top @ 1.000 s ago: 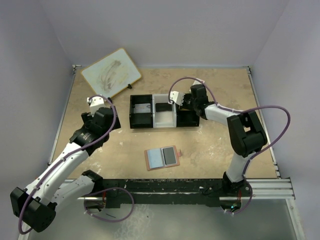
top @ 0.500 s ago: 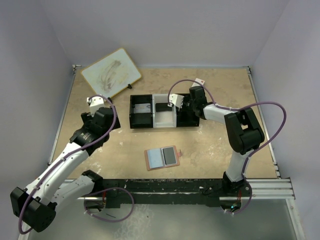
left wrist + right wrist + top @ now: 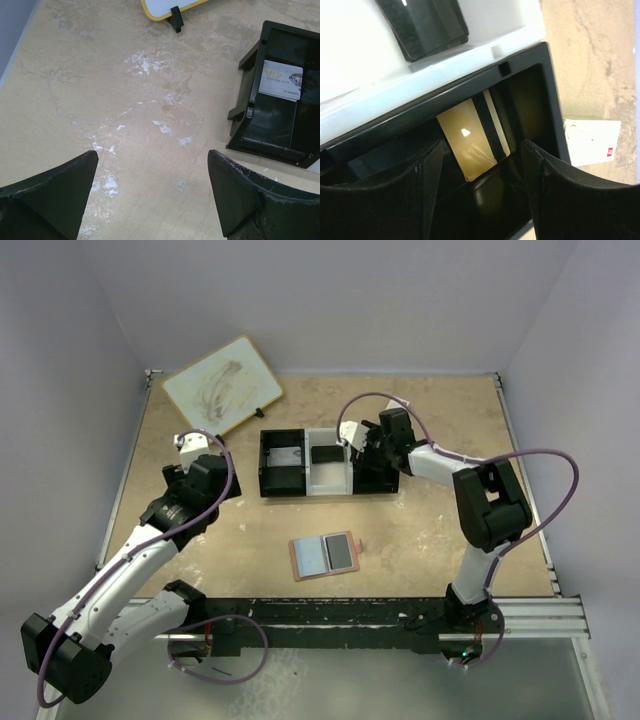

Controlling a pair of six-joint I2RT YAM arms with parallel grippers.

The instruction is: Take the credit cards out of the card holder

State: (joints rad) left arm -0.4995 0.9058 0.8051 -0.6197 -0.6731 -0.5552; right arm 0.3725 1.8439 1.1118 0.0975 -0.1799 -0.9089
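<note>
Unloading in progress: we are looking down on the card holder (image 3: 325,556), which is the three-compartment tray on the desk (image 3: 440,530), well apart from the open folder near the arms' bases. The credit cards (image 3: 289,457) are sitting in that tray by kind: silvery cards (image 3: 281,80) in the left black section, black cards (image 3: 425,25) in the white middle, and a gold card (image 3: 465,135) with a dark stripe in the right black section. We are reading this layout as deliberate, each kind of card getting its own bay. Cards are still showing in the holder, so we are judging the job unfinished.

The right tool (image 3: 482,155) is hanging over the right black section with its fingers spread and nothing between them. The gold card is lying below the gap, and we are seeing no contact with either finger. The left tool (image 3: 152,155) is hovering over bare desk to the left of the tray, fingers spread wide, gripping nothing.

A white packet (image 3: 592,142) with a red end is lying on the desk just behind the tray's back right corner, and a whiteboard (image 3: 222,385) is standing at the far left corner
</note>
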